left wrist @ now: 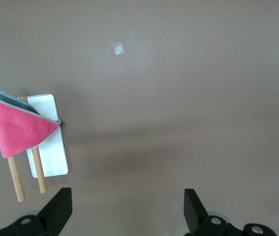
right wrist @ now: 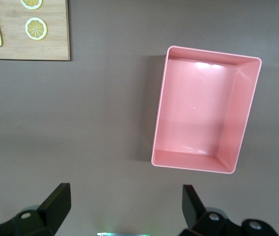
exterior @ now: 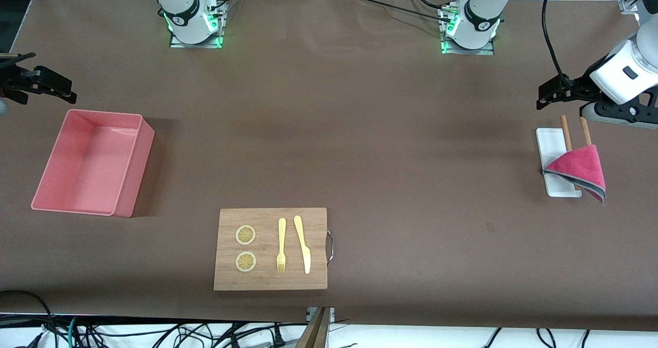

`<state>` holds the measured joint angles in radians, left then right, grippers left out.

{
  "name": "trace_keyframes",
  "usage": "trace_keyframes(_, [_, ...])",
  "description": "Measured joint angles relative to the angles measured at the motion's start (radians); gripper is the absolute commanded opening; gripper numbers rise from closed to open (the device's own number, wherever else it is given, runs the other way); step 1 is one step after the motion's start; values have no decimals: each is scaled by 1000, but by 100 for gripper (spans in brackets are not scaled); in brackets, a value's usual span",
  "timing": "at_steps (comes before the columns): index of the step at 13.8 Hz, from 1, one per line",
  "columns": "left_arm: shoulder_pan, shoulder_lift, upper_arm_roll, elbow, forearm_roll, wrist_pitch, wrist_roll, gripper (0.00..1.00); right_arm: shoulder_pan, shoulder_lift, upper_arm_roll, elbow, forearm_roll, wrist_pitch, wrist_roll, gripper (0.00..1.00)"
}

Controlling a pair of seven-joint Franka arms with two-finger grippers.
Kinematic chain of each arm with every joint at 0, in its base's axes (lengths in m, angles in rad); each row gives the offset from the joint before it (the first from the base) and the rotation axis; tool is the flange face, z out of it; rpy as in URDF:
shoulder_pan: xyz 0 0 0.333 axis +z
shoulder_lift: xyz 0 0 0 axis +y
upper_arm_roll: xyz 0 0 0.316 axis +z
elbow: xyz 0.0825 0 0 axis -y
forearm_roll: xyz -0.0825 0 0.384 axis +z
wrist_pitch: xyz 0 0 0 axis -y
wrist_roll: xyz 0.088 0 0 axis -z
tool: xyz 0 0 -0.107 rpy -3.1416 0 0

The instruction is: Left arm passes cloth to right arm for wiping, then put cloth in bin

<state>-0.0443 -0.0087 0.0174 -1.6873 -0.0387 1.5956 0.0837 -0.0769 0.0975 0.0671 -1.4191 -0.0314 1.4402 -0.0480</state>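
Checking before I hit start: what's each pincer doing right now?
Left pincer: open, holding nothing, above the bare table beside the cloth.
Right pincer: open, holding nothing, above the table near the bin.

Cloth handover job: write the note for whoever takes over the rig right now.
Left gripper: open, empty, above the table near the white tray.
Right gripper: open, empty, at the right arm's end of the table near the bin.
Cloth: draped over two wooden sticks and the tray, untouched.
Bin: holds nothing.
Done: nothing.
Left: pick up cloth, hand over, wipe, bin it.
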Motion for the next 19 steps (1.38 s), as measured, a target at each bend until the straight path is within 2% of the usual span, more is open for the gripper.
trace_keyframes(5, [10,10,0,46,0,-40,0,100,0,1,-4,0,0,0,0,100])
trace_keyframes(19, [53,58,4,48,1,-65,0,100,0,1,-7,0,0,1,-1,100])
